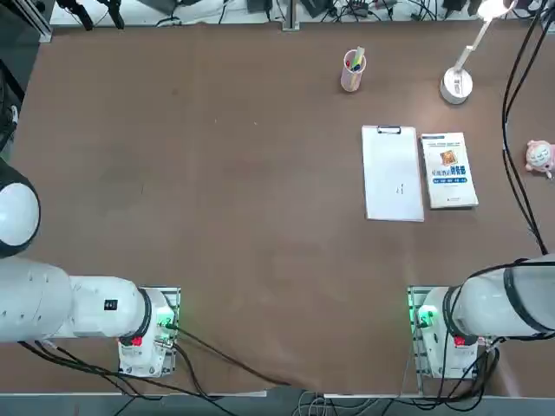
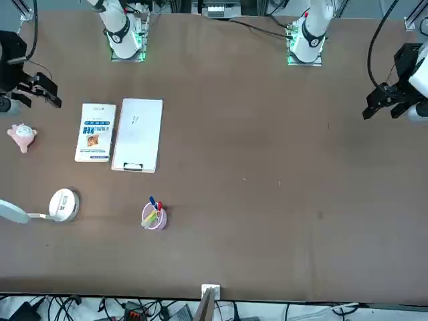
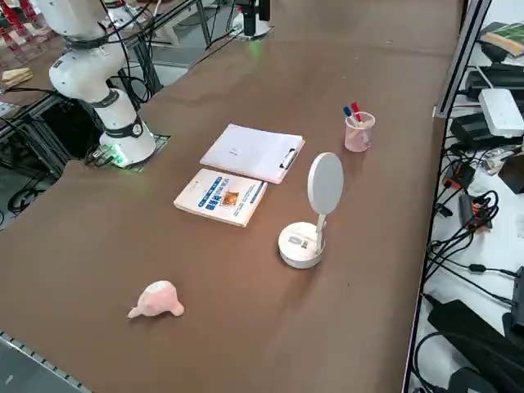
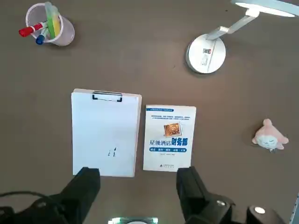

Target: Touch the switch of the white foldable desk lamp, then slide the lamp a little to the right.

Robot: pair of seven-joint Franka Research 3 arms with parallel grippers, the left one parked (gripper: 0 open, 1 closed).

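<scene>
The white foldable desk lamp stands at the table's far right: round disc base (image 1: 456, 85), thin slanted arm, glowing round head (image 1: 492, 9). It also shows in the front view (image 2: 63, 204), the right side view (image 3: 300, 246) and the right wrist view (image 4: 206, 53). A small marking sits on top of the base (image 4: 204, 51). My right gripper (image 4: 138, 179) hangs open and empty, high over the near ends of the clipboard and booklet, well short of the lamp. It appears at the front view's left edge (image 2: 37, 90).
A white clipboard (image 1: 392, 173) and a blue-and-white booklet (image 1: 448, 170) lie side by side nearer me than the lamp. A pink pen cup (image 1: 352, 71) stands left of the lamp. A small pink toy (image 1: 540, 158) lies by the right edge, under hanging black cables (image 1: 516, 173).
</scene>
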